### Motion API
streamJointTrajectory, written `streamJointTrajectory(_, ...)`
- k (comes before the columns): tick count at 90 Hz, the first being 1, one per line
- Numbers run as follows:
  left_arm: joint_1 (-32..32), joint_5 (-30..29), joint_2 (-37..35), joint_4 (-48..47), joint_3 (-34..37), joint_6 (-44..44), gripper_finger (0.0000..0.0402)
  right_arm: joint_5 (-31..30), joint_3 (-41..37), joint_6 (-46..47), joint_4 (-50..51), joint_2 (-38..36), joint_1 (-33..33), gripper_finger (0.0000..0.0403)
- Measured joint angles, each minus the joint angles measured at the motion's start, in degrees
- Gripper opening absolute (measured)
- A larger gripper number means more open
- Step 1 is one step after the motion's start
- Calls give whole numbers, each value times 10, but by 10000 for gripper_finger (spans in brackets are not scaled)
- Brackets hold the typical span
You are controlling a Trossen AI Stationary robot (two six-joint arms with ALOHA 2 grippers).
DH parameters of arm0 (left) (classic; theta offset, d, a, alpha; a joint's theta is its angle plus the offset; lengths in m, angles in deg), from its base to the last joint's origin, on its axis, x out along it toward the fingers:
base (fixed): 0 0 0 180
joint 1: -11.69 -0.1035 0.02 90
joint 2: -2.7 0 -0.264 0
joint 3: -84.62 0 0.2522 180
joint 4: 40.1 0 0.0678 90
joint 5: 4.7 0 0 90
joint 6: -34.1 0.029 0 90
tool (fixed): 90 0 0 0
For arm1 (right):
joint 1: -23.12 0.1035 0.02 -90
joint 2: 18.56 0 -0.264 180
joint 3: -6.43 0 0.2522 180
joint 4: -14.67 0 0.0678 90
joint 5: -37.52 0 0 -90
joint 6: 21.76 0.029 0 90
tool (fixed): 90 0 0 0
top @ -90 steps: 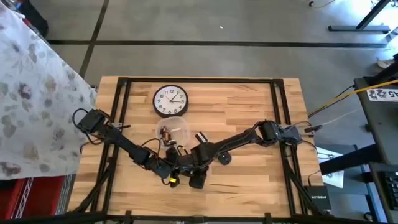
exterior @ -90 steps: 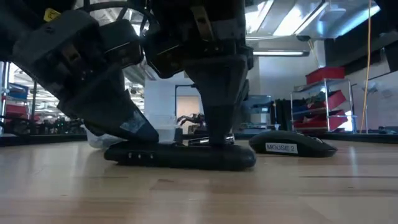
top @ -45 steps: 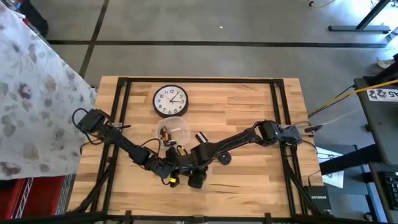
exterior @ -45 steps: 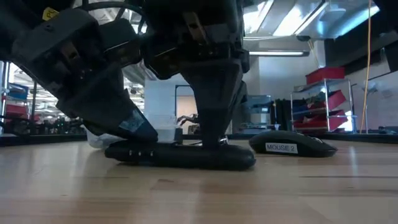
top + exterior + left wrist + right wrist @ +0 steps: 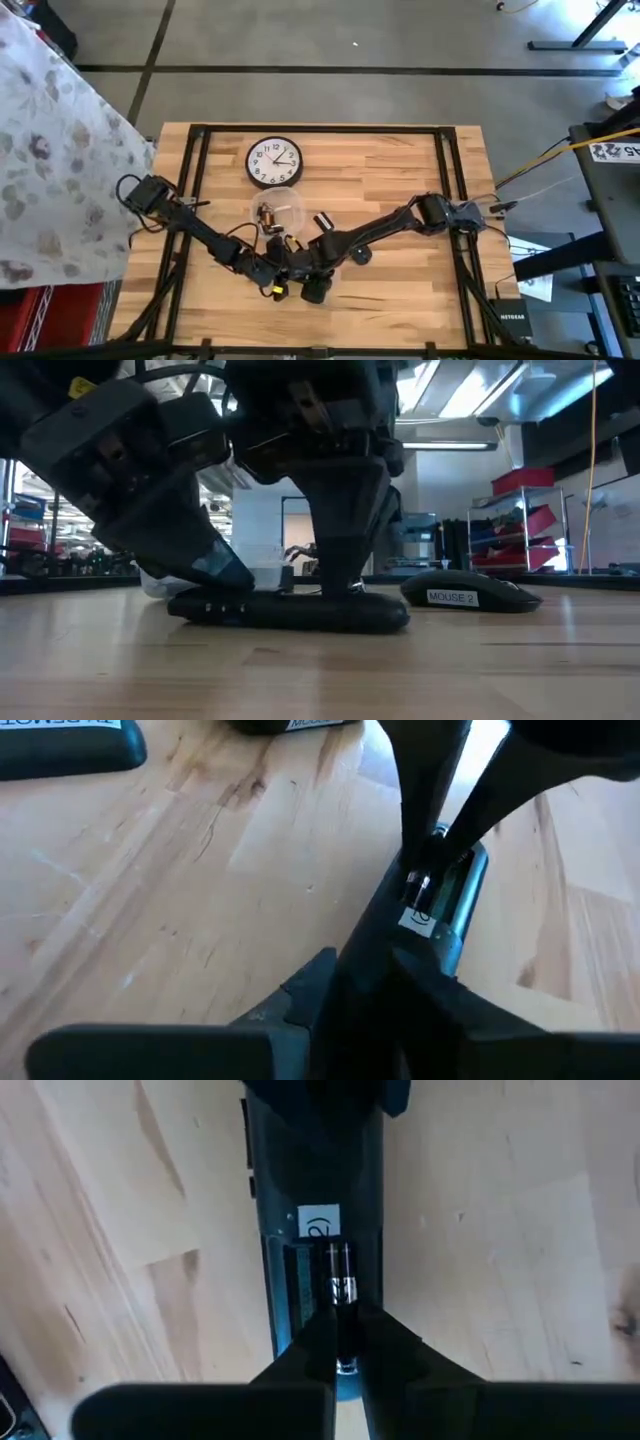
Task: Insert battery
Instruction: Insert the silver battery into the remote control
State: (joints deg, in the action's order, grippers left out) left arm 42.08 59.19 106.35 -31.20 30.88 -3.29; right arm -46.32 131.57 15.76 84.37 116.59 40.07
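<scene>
The right gripper (image 5: 340, 1342) pinches a thin dark battery (image 5: 338, 1295) between its fingertips, holding it lengthwise over the open compartment of a long black remote (image 5: 318, 1210) that lies flat on the bench (image 5: 400, 170) near the front edge, about midway along it. The left gripper (image 5: 370, 985) is clamped on the remote's end from the opposite side. In the low view both grippers stand on the remote (image 5: 290, 610). To the right of it lies a black mouse (image 5: 470, 592) labelled MOUSE 2. A wall clock (image 5: 274, 162) lies near the far edge, with a clear bowl (image 5: 277, 213) between clock and grippers.
</scene>
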Motion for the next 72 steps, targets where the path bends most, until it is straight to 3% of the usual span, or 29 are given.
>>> streamJointTrajectory(35, 0, 0, 0, -9, 0, -1, 75, -33, 15, 28, 21, 0, 28, 0)
streamJointTrajectory(72, 0, 0, 0, -10, 1, -1, 75, 6, 15, 28, 52, -10, 28, 0)
